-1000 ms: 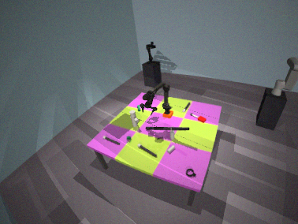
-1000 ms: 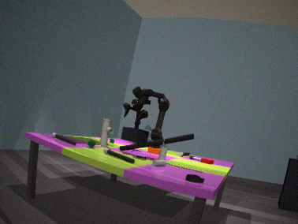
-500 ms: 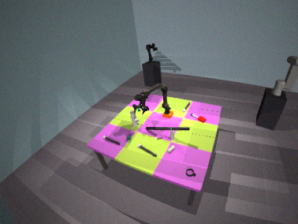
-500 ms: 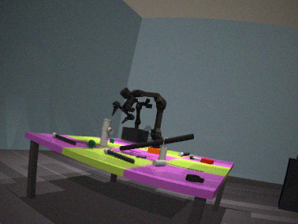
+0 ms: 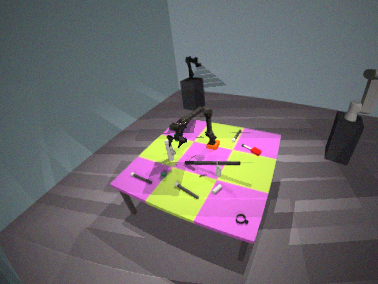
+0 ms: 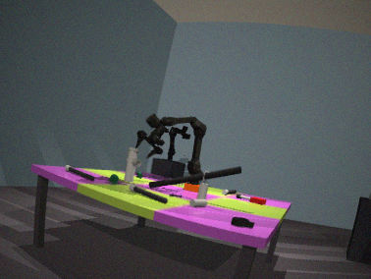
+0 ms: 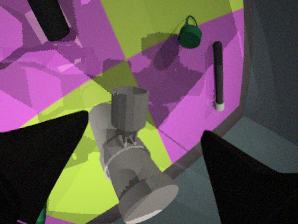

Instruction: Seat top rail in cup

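The big post [image 5: 170, 152] [image 6: 131, 169] [image 7: 100, 122] is grey and upright. Its rail-end cup [image 7: 130, 111] hangs high on the brace band [image 7: 125, 156], near the post cap [image 7: 156, 202], its mouth facing up in the wrist view. The black top rail [image 5: 212, 163] [image 6: 223, 173] [image 7: 49, 19] crosses the small post [image 5: 218, 170] [image 6: 202, 192]; its end nearer the big post is lower and outside the cup, with a gap. My gripper [image 5: 177, 143] [image 6: 143, 150] [image 7: 146, 126] is open and empty by the top of the big post, apart from the rail. The loop cap is plain to see in the wrist view.
Around stand or lie the green loop cap, dark rods with pale tips [image 5: 141, 178] [image 5: 187, 191] [image 7: 218, 75], a white cylinder [image 5: 217, 189] [image 6: 198, 202], a black ring clamp [image 5: 237, 219] and a red-ended tool [image 5: 255, 151] [image 6: 257, 200]. An orange block [image 5: 213, 145] is at the arm's base.
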Tool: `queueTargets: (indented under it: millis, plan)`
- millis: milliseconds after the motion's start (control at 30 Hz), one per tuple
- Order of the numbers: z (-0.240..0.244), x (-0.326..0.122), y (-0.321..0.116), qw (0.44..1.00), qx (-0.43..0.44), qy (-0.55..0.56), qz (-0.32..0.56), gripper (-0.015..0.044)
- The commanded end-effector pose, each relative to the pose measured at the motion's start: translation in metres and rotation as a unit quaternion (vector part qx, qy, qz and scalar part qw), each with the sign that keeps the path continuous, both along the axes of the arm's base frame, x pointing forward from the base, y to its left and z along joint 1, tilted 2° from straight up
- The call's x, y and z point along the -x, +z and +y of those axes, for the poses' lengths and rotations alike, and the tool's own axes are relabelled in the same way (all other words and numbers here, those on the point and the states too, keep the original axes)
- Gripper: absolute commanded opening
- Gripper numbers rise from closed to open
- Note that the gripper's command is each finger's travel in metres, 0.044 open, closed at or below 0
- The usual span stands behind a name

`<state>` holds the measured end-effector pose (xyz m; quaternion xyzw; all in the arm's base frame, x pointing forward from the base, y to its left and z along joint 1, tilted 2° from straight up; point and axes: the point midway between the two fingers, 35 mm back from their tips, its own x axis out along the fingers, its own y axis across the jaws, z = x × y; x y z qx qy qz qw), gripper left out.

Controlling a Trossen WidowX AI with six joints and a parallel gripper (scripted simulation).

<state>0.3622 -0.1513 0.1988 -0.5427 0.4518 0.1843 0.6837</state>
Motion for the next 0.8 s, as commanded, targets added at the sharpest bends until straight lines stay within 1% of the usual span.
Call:
queueTargets:
  millis: [0,767]
  plan:
    - [0.001,0.002,-0.023,1.000,-0.002,0.004,0.009,0.0440]
    - [-0.006,-0.014,-0.047,1.000,-0.001,0.004,0.008,0.0440]
